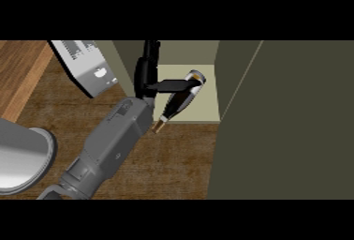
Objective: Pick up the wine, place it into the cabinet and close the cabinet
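1. Head view: one grey forearm (pixel 110 145) rises from the lower left to a black hand (pixel 151 77) at the cabinet (pixel 290 117) opening. Which hand it is cannot be told from this view alone.
2. The hand is open, with only the thumb reaching over the wine (pixel 181 97), a dark bottle lying tilted, neck pointing down-left towards the wooden table (pixel 173 159).
3. The wine sits over the pale cabinet shelf (pixel 204 110), its neck tip past the shelf edge.
4. The cabinet door (pixel 283 140) stands open at right.
5. A metal appliance (pixel 86 65) and a round steel pot (pixel 21 159) stand to the left.
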### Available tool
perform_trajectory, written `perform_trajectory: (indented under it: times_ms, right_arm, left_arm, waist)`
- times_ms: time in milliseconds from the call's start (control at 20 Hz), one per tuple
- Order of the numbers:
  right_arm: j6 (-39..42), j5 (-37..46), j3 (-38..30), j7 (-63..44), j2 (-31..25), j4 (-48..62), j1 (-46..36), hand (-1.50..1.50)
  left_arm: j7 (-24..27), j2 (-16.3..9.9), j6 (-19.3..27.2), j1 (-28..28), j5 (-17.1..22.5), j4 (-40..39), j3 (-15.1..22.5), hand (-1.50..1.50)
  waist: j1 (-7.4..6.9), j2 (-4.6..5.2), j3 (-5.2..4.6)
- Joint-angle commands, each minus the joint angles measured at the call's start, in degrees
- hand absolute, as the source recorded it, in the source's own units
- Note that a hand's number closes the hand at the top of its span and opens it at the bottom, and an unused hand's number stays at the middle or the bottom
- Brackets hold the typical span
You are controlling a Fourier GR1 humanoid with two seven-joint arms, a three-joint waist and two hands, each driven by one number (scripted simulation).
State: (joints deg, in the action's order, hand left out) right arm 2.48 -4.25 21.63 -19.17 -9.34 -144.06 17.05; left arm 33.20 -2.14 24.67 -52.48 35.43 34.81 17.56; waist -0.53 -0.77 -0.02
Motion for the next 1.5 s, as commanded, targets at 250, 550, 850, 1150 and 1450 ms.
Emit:
perform_trajectory:
  times_ms: [250, 550, 850, 1150, 1450]
  right_arm:
    - [-2.52, 2.32, 3.04, -5.54, -0.94, -12.94, 2.99, -1.5]
    - [-2.0, -1.16, -0.33, -4.49, -2.07, -11.63, 1.78, -1.5]
    - [-3.18, 0.61, 0.23, -8.71, -2.88, -11.95, -2.7, -1.5]
    - [3.08, -0.09, 5.18, -8.82, -8.53, -9.97, -0.91, 1.5]
    - [6.7, -3.39, 15.14, -11.38, -8.95, -9.14, -2.78, 1.5]
  left_arm:
    - [-5.11, -0.91, 2.3, 15.59, -1.56, 21.37, 5.54, -1.5]
    - [-6.73, -2.31, 5.87, 28.93, -4.11, 39.04, 11.62, -1.5]
    - [-10.83, -3.56, 12.44, 37.5, -8.54, 54.3, 18.48, -1.5]
    - [-8.3, -9.62, 9.01, 47.54, -9.17, 62.59, 18.68, -1.5]
    - [-5.64, -13.46, 8.59, 55.53, -9.83, 67.1, 18.51, -1.5]
  waist:
    - [-0.25, -0.16, -0.04]
    - [-0.28, 0.03, 0.02]
    - [-0.24, 0.06, 0.0]
    - [0.3, 0.26, 0.01]
    - [-0.21, 0.31, -0.07]
